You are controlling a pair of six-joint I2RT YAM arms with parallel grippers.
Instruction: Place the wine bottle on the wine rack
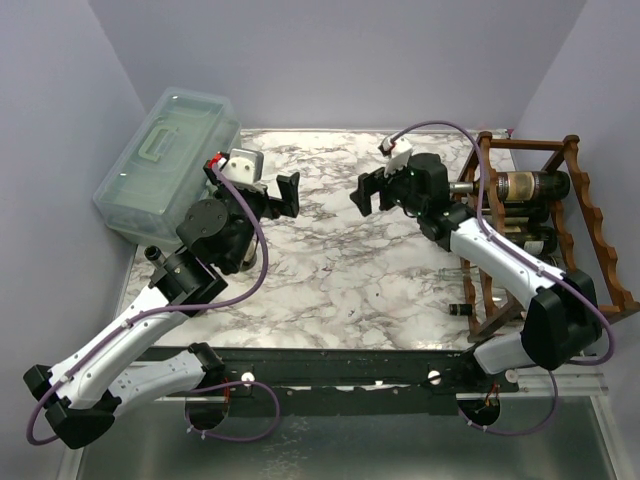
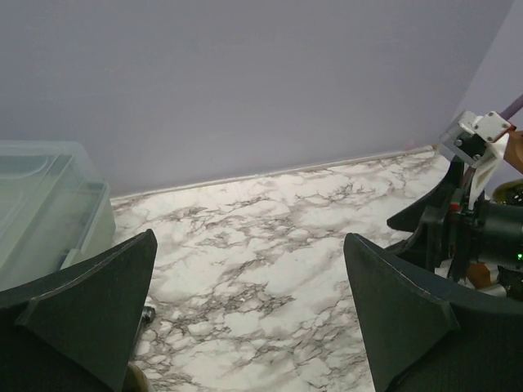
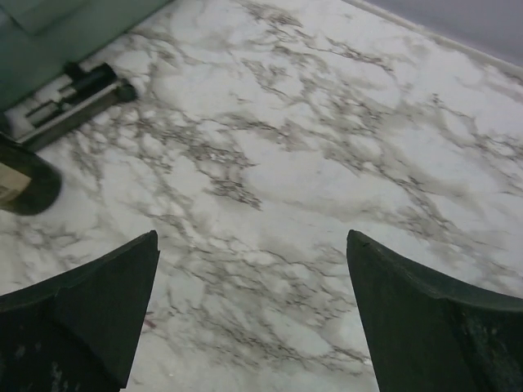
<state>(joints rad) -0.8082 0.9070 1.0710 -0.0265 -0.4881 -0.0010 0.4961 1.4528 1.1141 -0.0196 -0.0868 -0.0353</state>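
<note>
Lying across the top tier of the wine rack [image 1: 597, 222], a wine bottle [image 1: 530, 186] was cradled between the scalloped rails, which were judged to keep it from rolling. A second bottle [image 3: 24, 178] was seen on the counter [image 1: 330, 270] near the plastic box [image 1: 170, 160], largely hidden under the left arm, and was taken as the likely next pick. The left fingers [image 2: 82, 310] and right fingers [image 3: 82, 310] were spread wide above bare marble; nothing was held or touched.
</note>
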